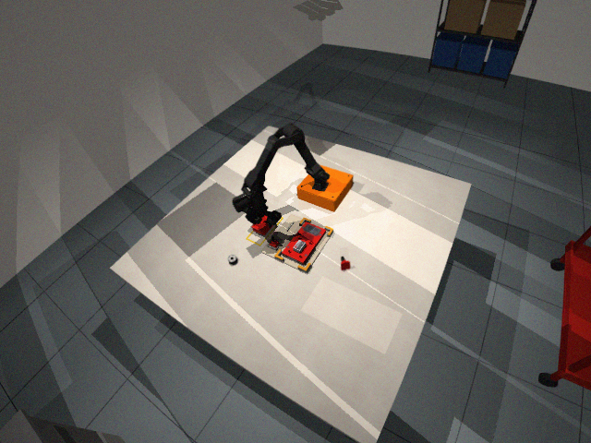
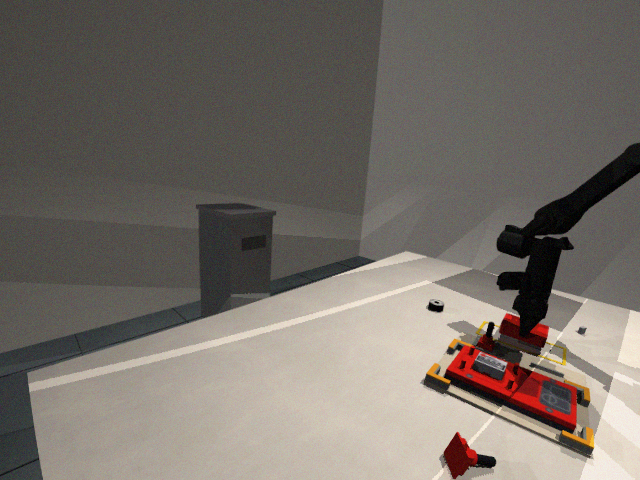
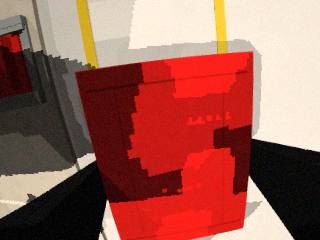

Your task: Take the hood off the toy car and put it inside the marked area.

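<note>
The hood (image 1: 259,222) (image 2: 509,325) (image 3: 175,125) is a red, flat-topped piece. My gripper (image 1: 265,221) (image 2: 526,330) (image 3: 174,156) is shut on it, with one black finger at each side. The hood is low over the marked area, a yellow outline (image 1: 253,241) (image 2: 565,356) (image 3: 221,25), and hides part of it. Whether the hood touches the table is hard to tell. The red toy car (image 1: 305,255) (image 2: 532,390) lies in a holder with orange corners beside the area, its bay open with a grey block inside.
A red piece with a black handle (image 2: 485,341) stands between hood and car. A black wheel (image 1: 232,259) (image 2: 435,305) lies beyond the outline. Another red piece with a black stem (image 1: 344,264) (image 2: 459,455) lies on the table, on the side of the car away from the hood. An orange box (image 1: 333,190) is at the arm's base.
</note>
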You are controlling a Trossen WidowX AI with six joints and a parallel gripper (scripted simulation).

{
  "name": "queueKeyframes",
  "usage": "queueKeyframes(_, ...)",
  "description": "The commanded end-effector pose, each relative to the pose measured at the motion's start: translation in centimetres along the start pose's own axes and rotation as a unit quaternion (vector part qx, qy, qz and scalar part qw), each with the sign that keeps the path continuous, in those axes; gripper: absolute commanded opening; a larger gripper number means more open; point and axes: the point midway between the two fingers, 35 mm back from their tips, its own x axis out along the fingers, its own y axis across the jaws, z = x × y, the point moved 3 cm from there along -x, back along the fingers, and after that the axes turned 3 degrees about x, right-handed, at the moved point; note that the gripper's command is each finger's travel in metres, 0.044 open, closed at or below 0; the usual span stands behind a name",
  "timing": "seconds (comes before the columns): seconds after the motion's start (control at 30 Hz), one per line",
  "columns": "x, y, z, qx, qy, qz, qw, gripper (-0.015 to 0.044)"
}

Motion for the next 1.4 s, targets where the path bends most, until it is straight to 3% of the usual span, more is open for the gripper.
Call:
queueKeyframes(0.0, 0.2, 0.0, 0.0, -0.001, 0.0, -0.001, 1.0, 0.0)
queueKeyframes(1.03, 1.7, 0.0, 0.0, -0.001, 0.001, -0.001, 1.0, 0.0)
queueKeyframes(1.37, 1.6, 0.0, 0.0, 0.0, 0.0, 0.0, 1.0, 0.0262)
